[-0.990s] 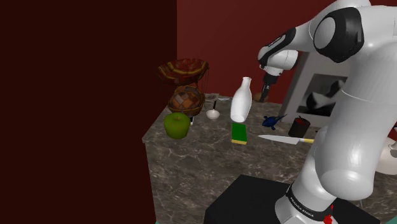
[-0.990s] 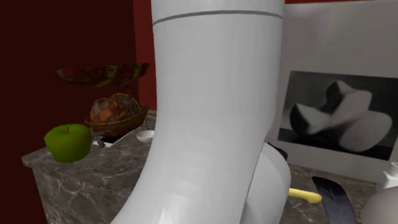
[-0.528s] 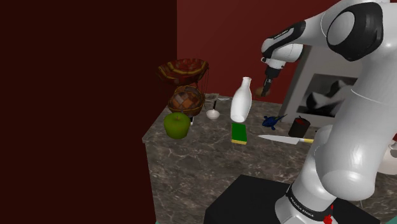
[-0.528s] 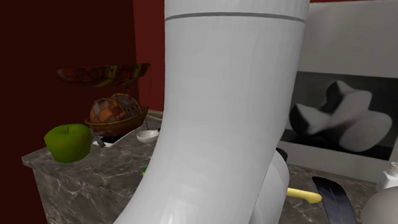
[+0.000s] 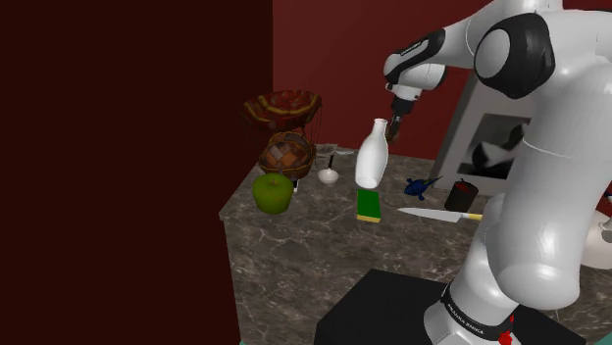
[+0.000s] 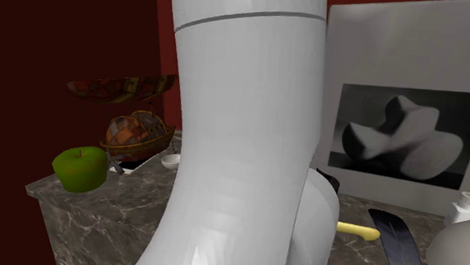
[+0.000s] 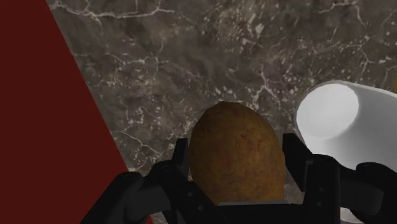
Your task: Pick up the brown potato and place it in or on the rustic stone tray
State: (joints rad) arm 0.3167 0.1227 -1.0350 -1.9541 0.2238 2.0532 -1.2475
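My gripper [image 7: 236, 154] is shut on the brown potato [image 7: 235, 156], which sits clasped between the two black fingers. In the shoulder view the gripper [image 5: 395, 127] hangs in the air with the potato [image 5: 396, 124], just above and behind the neck of a tall white bottle [image 5: 371, 155]. The bottle's mouth [image 7: 337, 124] shows close beside the potato, over the dark marble counter [image 7: 191, 76]. A flat greyish tray [image 5: 338, 154] lies at the counter's back, beside a patterned basket [image 5: 286, 154].
A green apple [image 5: 274, 192], a small white spoon-like dish [image 5: 329, 176] and a patterned bowl [image 5: 282, 106] stand at the shoulder view's left. A green sponge [image 5: 369, 206], a knife [image 5: 441, 214], a dark cup [image 5: 461, 196] and a framed picture [image 5: 500, 147] are nearer the arm. A dark red wall [image 5: 127, 167] bounds the counter.
The gripper has carried the potato toward the shoulder view's left, from beside the picture frame to beside and behind the neck of the white bottle. The things on the counter have not moved.
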